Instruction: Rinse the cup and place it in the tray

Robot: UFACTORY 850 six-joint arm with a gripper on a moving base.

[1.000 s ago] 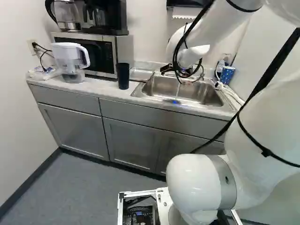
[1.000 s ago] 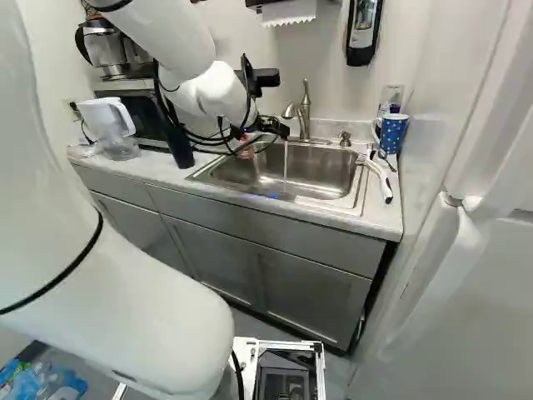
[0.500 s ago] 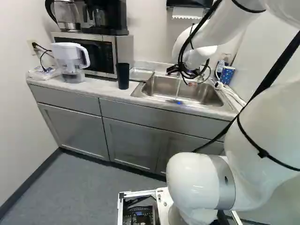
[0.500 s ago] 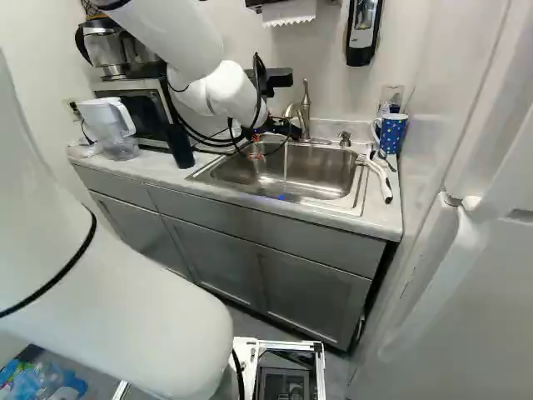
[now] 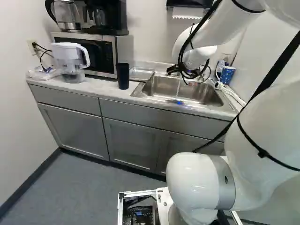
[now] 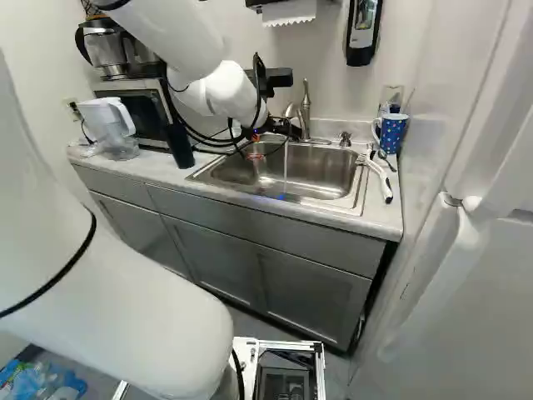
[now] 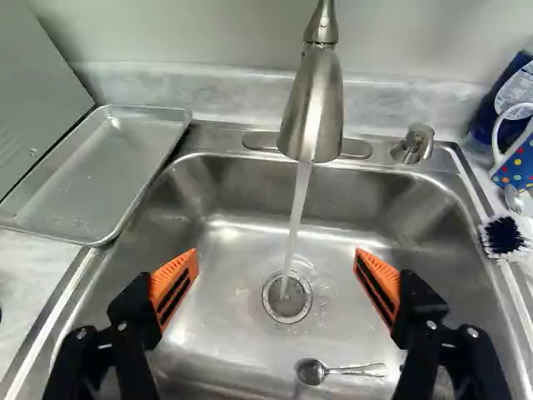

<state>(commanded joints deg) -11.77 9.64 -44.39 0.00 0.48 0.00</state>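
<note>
Beside the sink, cup: dark cup (image 5: pixel 123 76) upright on the surface (image 5: pixel 101 85), a little left of centre in the upper half of the left base view; I take this one as meant, not the dotted mug (image 6: pixel 393 133) at the upper right of the right base view.
Tray: shallow metal tray (image 7: pixel 92 179), between the cup and the sink (image 7: pixel 237 333) but farther back, bare.
Tool: black gripper (image 7: pixel 276 252) over the sink, fingers spread wide, gripping nothing.
Tap: faucet (image 7: pixel 316 108) running, its stream (image 7: pixel 295 217) falling to the drain; spoon (image 7: pixel 312 371) in the sink.
Fetching the cup: looks like the step in hand. I'd back off clear of the faucet, bring one orange pad (image 7: pixel 175 283) to either side of the cup, and squeeze only enough to lift, since it could flex or tip.
Rinsing, next: tilt its mouth into the stream, drain it, keep off the faucet, then lower it level onto the tray; wet walls may slip.
Change: over the last second the arm (image 6: pixel 221 87) has shifted slightly rightward in both base views, then settled; cup and base haven't moved.
</note>
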